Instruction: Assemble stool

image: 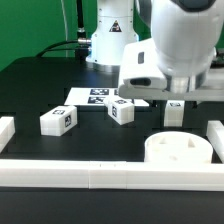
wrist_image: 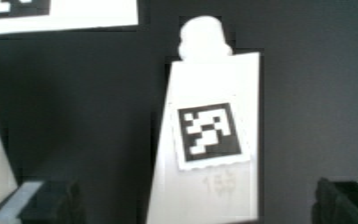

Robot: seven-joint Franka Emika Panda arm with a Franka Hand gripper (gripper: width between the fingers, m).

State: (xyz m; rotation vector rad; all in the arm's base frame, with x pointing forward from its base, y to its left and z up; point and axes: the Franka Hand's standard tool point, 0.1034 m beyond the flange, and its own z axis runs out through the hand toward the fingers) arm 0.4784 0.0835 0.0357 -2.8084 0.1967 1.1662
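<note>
While the arm (image: pixel 175 45) reaches down over the worktop (image: pixel 30 90) on the exterior view's right, its gripper (wrist_image: pixel 190 203) is spread open, and the fingers (wrist_image: pixel 34 203) flank one leg (wrist_image: pixel 211 125) without touching it. The round seat (image: pixel 180 148) lies just behind the front rail (image: pixel 100 176), near that right corner. Two spare legs (image: pixel 58 120) lie apart on open surface leftward, with the marker board (image: pixel 100 96) behind them.

clear table both sides of leg (wrist_image: pixel 211 130) between wide-apart jaws, seat (image: pixel 180 148) near, rail (image: pixel 60 172) along edge
</note>
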